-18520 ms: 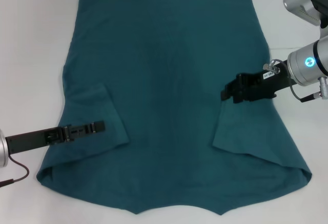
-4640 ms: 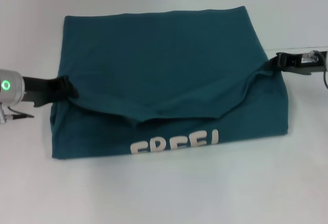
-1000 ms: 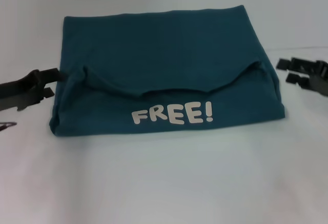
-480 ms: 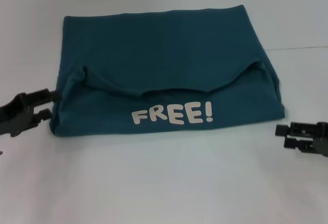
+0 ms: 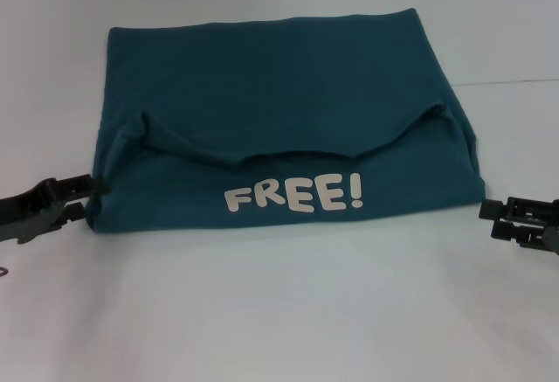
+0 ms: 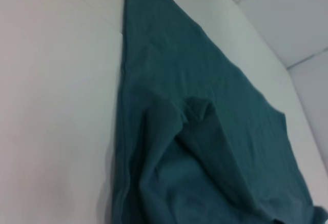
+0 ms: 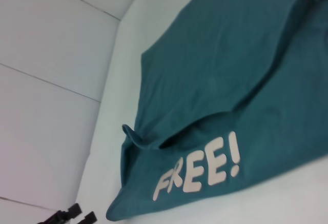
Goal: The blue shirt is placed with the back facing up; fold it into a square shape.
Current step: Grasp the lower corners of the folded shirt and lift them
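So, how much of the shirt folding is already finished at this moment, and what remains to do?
Mostly done: the blue shirt lies folded into a rough rectangle, its near part turned over so the FREE! lettering shows. Neither gripper holds cloth: the left gripper sits open at the near left corner, the right gripper open just off the near right corner. Probably left: another fold towards a square.

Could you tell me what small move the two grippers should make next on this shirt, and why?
Probably slide both in to pinch the near corners. The shirt lies folded more than once, FREE! lettering up, wider than deep, so not yet square. The left gripper is open at its near left corner; the right gripper is open just off the near right corner. Neither holds cloth.
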